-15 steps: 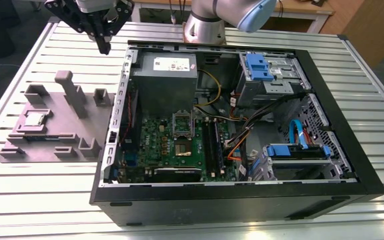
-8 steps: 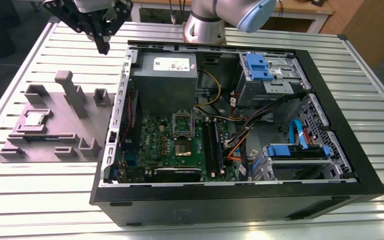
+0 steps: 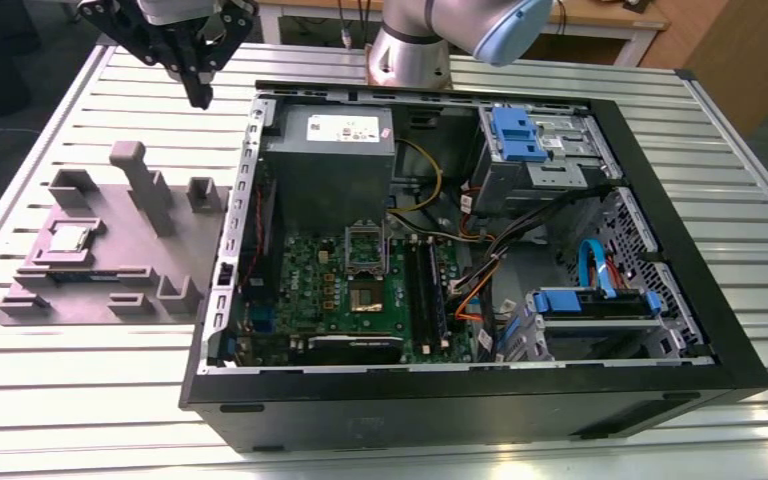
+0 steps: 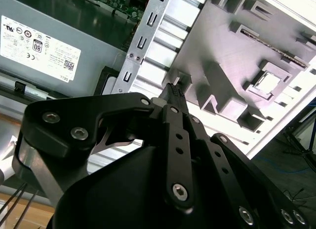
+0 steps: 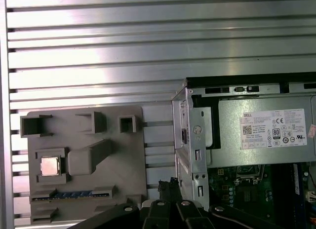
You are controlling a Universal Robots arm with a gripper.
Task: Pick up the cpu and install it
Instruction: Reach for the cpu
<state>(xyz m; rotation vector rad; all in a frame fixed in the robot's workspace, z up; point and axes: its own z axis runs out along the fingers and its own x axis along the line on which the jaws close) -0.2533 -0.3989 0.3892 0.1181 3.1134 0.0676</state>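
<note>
Closest in, the end effector (image 4: 173,89) has its black fingers pinched together with nothing between them. It hangs over the slatted desk (image 3: 77,400), near a corner of the open computer case (image 3: 491,405). The cpu (image 3: 68,238), a small silver square with a darker rim, lies flat in a pocket of the grey fixture (image 3: 184,250), well apart from the fingertips. Bare slats lie around the fixture, and the case's metal edge runs just beside it.
</note>
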